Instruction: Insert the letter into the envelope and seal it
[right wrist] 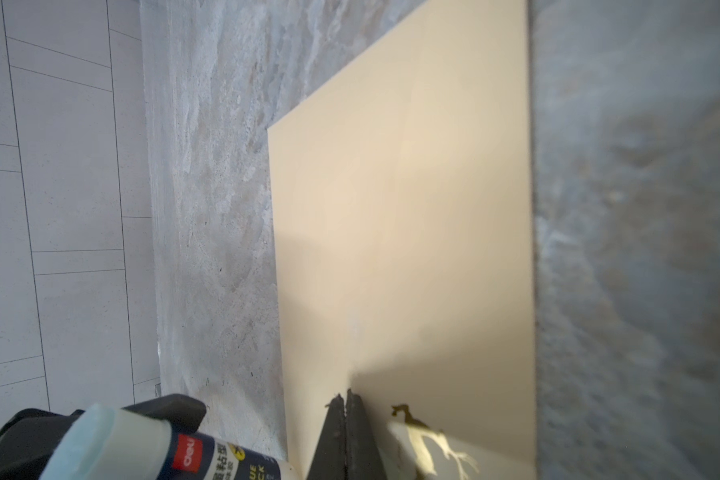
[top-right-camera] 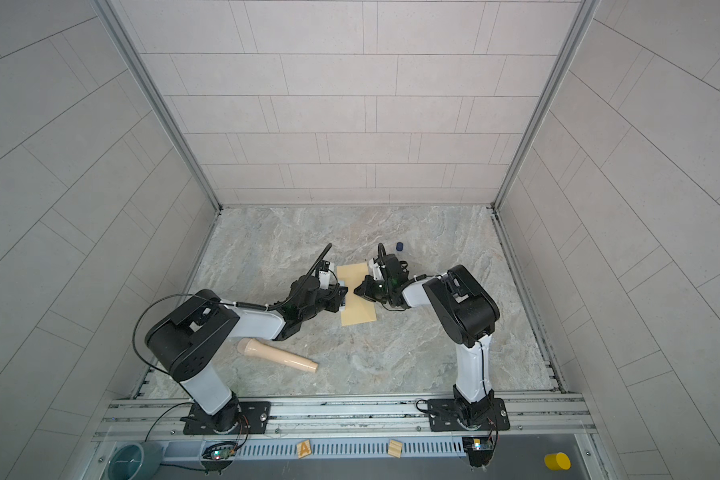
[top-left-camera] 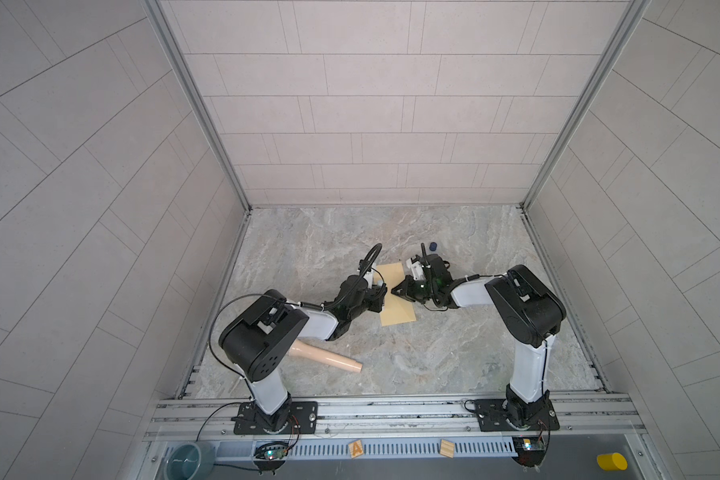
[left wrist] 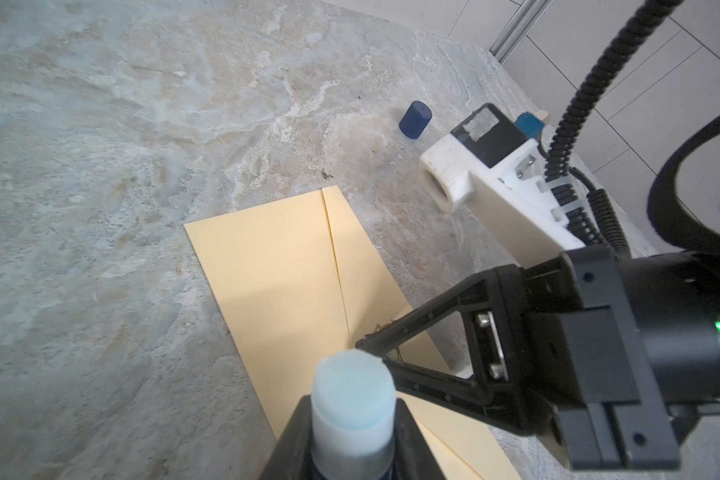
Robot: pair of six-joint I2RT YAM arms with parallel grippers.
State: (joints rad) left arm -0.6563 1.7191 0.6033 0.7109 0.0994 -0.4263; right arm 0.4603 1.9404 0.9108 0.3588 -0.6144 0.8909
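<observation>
Tan paper, flat: the envelope lay about mid-bench, its long sides running from the far edge toward the near one. A straight seam ran along it, and a shiny gold printed figure sat just beside the right fingers. No white, blue-bordered letter showed in any view. It was probably already inside, though the pictures could not confirm that.

The left fingers were clamped round an uncapped glue stick, whose pale blue base pointed up, away from the paper. The right fingers were pressed tight together with nothing between them, their tips resting on the envelope as a hold-down. A dark blue cap, likely the stick's, stood apart toward the far edge.

The step in hand looked like gluing for the seal. To do it well:
- The right fingers should keep pinning the paper so it cannot slide.
- The stick should come down tilted and light.
- The stroke should run along the flap edge away from the pinned point, so the sheet draws taut rather than bunching.
- Too much pressure would crease the thin paper or drag the envelope.
- Glue that strayed past the edge would stick it to the bench.
</observation>
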